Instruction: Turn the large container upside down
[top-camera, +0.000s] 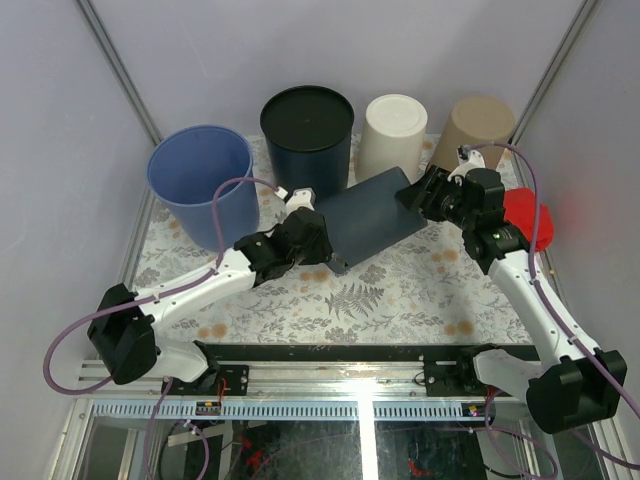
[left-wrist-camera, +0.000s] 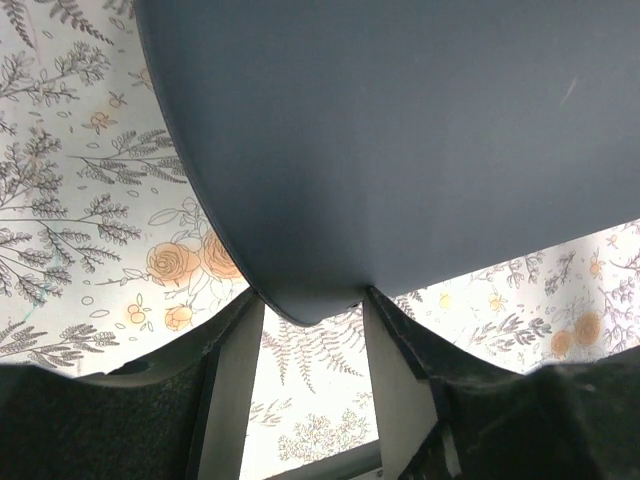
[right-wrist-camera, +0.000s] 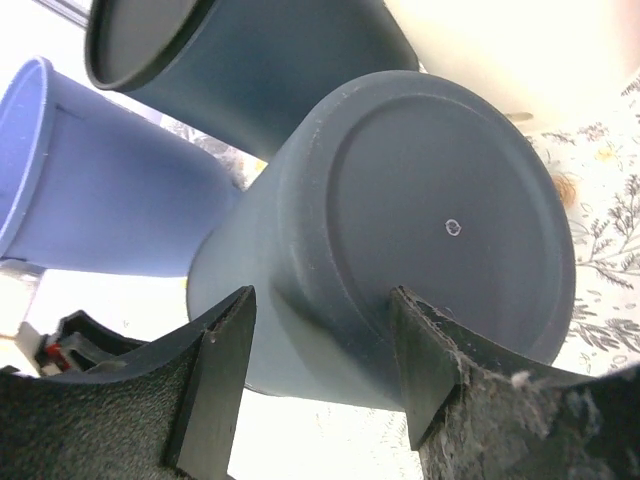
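A slate-blue container (top-camera: 370, 220) lies on its side over the middle of the floral mat (top-camera: 400, 290), between my two grippers. My left gripper (top-camera: 318, 240) is at its lower-left end. In the left wrist view the jaws stand apart, and the container's curved edge (left-wrist-camera: 400, 150) dips between the fingertips of the left gripper (left-wrist-camera: 312, 300). My right gripper (top-camera: 418, 195) is at its upper-right end. In the right wrist view the round base (right-wrist-camera: 440, 220) faces the camera, and the open right gripper (right-wrist-camera: 320, 295) straddles the base's lower edge.
At the back stand a light blue bucket (top-camera: 200, 180), a dark navy container (top-camera: 307, 130), a white cup (top-camera: 393, 135) and a tan cup (top-camera: 478, 130). A red object (top-camera: 525, 215) lies behind the right arm. Walls close in on both sides.
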